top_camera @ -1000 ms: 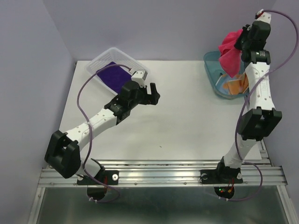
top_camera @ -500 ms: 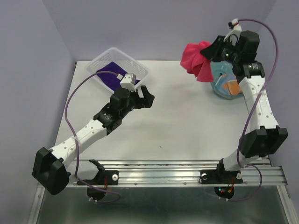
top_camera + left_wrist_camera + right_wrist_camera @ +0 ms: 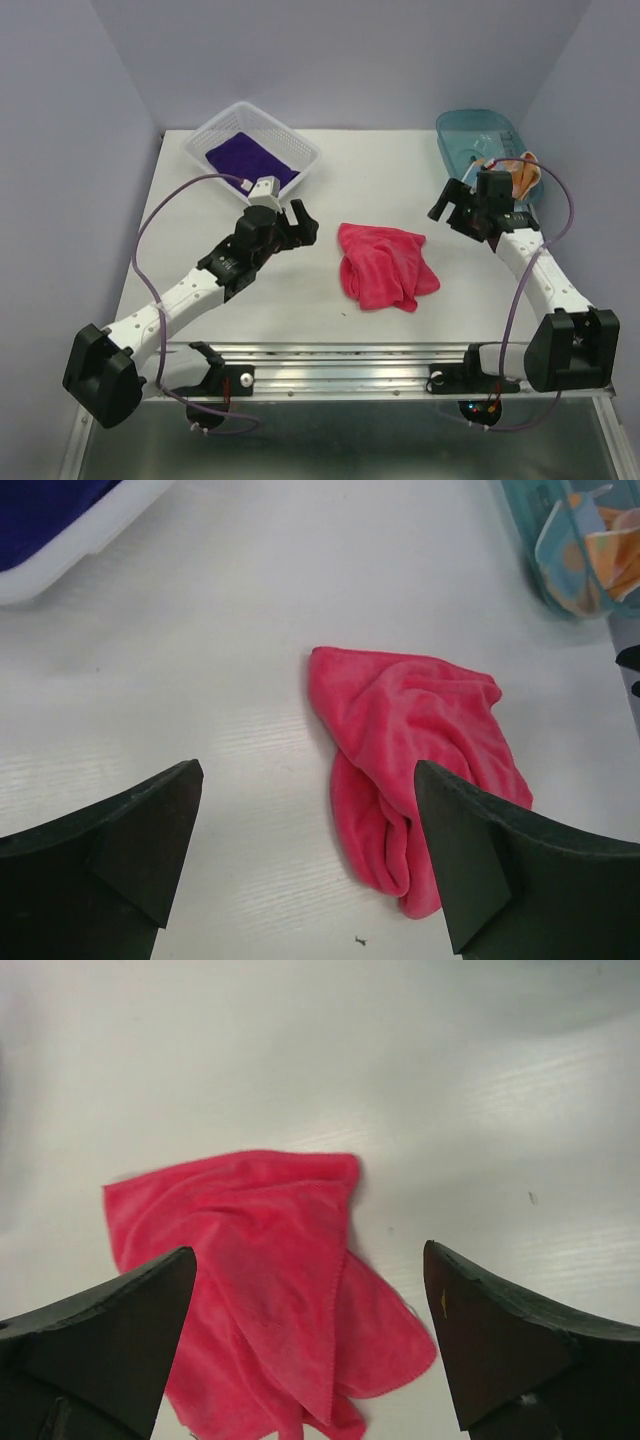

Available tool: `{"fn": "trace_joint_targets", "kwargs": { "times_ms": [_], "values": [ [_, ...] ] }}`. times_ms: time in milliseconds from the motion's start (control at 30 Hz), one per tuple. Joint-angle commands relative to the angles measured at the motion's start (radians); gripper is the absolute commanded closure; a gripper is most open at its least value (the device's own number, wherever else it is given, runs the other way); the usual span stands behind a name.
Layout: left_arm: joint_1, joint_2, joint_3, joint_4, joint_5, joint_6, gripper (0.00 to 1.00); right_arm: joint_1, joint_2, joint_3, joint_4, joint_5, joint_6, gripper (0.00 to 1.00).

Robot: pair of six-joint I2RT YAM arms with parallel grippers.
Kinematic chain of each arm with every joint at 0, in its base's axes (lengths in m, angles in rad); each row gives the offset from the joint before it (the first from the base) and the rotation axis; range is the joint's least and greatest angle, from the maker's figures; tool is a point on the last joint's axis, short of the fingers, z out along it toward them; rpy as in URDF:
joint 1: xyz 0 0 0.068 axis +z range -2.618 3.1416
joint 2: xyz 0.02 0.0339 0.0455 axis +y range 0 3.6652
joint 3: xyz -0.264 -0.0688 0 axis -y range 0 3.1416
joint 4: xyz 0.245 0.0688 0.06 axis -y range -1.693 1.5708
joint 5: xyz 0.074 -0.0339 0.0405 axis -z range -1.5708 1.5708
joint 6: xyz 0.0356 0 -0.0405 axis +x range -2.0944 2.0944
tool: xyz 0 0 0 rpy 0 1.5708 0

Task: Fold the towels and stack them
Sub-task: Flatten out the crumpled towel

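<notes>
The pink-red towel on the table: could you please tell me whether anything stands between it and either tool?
Nothing visible does. The pink-red towel lies crumpled on the table. Only bare surface separates it from the open left tool on one side and the open right tool on the other.

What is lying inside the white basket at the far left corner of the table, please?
A dark purple towel lies in the white basket, covering most of its floor. Anything beneath the towel is hidden, and how it is folded cannot be made out.
</notes>
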Motion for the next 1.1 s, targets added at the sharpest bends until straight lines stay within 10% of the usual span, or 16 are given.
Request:
{"fn": "trace_joint_targets", "kwargs": {
  "times_ms": [0,467,1067],
  "values": [
    [-0.005,-0.014,-0.083,-0.011,0.023,-0.057,0.01,-0.001,-0.107,-0.129,-0.011,0.084,0.055,0.0],
    [-0.333,0.131,-0.178,0.111,0.253,-0.148,0.01,0.166,-0.288,-0.469,0.033,-0.118,0.175,0.01],
    [-0.401,0.498,0.01,0.177,0.175,-0.2,0.25,0.221,-0.155,-0.499,0.194,-0.158,0.161,0.57]
  ]
}}
